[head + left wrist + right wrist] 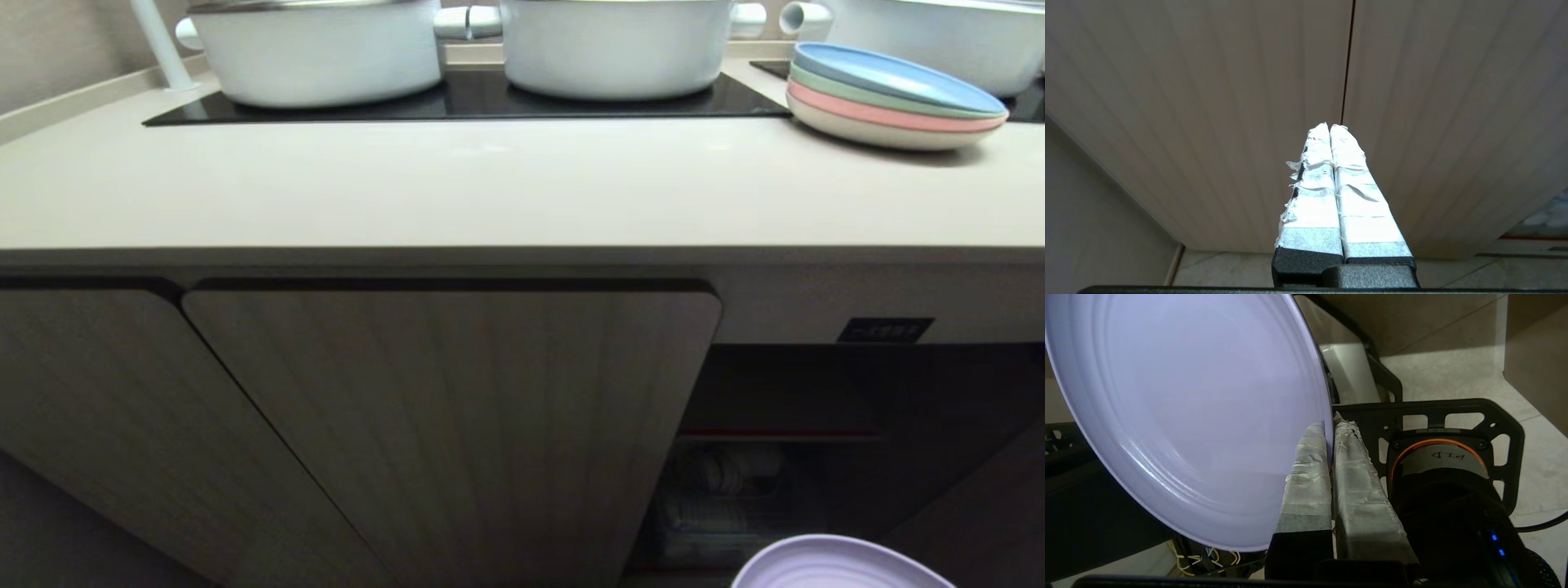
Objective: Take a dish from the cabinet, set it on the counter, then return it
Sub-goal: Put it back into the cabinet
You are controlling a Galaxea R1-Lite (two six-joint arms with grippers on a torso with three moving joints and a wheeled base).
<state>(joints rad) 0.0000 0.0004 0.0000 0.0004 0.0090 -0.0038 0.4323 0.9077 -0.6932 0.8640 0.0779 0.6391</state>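
Observation:
The lavender dish (1180, 416) fills most of the right wrist view, and its far rim (841, 563) shows at the bottom right of the head view, in front of the open cabinet (784, 457). My right gripper (1329, 424) is shut on the dish's rim, one taped finger on each face. The cream counter (490, 196) runs across the head view above the cabinet doors (457, 425). My left gripper (1329, 127) hangs shut and empty in front of the ribbed doors (1208, 122).
Two white pots (318, 49) (616, 45) stand on the black cooktop (457, 102). A stack of blue, green, pink and cream plates (894, 98) sits at the counter's back right. A black label (884, 330) is above the open compartment, where dishware (718, 498) shows dimly.

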